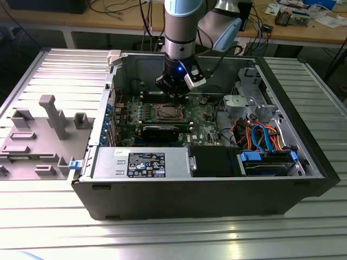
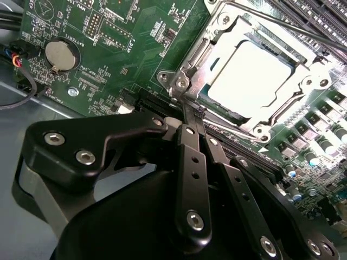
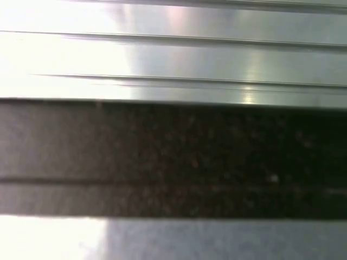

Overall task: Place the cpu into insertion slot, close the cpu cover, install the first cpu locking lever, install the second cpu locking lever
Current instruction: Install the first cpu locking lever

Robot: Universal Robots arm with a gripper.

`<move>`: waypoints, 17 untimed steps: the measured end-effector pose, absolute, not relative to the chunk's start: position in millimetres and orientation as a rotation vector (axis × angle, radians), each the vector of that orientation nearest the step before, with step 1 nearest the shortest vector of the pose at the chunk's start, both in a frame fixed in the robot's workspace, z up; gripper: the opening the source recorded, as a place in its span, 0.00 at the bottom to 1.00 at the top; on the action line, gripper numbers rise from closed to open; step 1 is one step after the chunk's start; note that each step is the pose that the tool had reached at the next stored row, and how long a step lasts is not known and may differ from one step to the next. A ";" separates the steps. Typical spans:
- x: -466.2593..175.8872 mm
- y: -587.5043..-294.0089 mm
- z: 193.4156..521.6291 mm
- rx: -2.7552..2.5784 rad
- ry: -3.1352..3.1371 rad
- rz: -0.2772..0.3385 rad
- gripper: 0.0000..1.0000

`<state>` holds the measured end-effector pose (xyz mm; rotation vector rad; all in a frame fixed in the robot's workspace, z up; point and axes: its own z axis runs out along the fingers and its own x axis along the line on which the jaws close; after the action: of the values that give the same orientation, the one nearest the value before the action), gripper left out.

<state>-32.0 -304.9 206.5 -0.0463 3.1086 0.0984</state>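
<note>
fingers (image 2: 196, 115) pressed together beside the cpu cover (image 2: 293, 100).

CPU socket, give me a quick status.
Gripper shut, tips at the socket corner. CPU seated, cover down over it. Nothing in the way.

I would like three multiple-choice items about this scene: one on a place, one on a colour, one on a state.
1. Where is the cpu?
A. in the socket on the motherboard
B. on the table outside the case
C. between the gripper fingers

2. What colour is the motherboard?
A. red
B. green
C. white

3. How are the gripper fingers?
A. wide open
C. closed together, holding nothing
B. clamped on a cable

Answers:
1 A, its silvery top shows through the window of the cpu cover.
2 B, the board is green in the second wrist view.
3 C, the fingertips meet beside the socket corner.
</note>
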 end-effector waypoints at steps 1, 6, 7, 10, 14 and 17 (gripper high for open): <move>-32.0 -304.9 206.3 -0.046 3.109 0.098 0.11; -32.1 -305.9 203.0 -0.047 3.110 0.082 0.11; -32.1 -305.8 202.7 -0.046 3.109 0.083 0.11; -31.9 -305.7 201.5 -0.047 3.109 0.084 0.11; -32.0 -305.9 202.1 -0.046 3.109 0.089 0.11; -32.0 -305.9 207.1 -0.046 3.109 0.089 0.11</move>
<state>-32.0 -305.9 207.1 -0.0464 3.1088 0.0885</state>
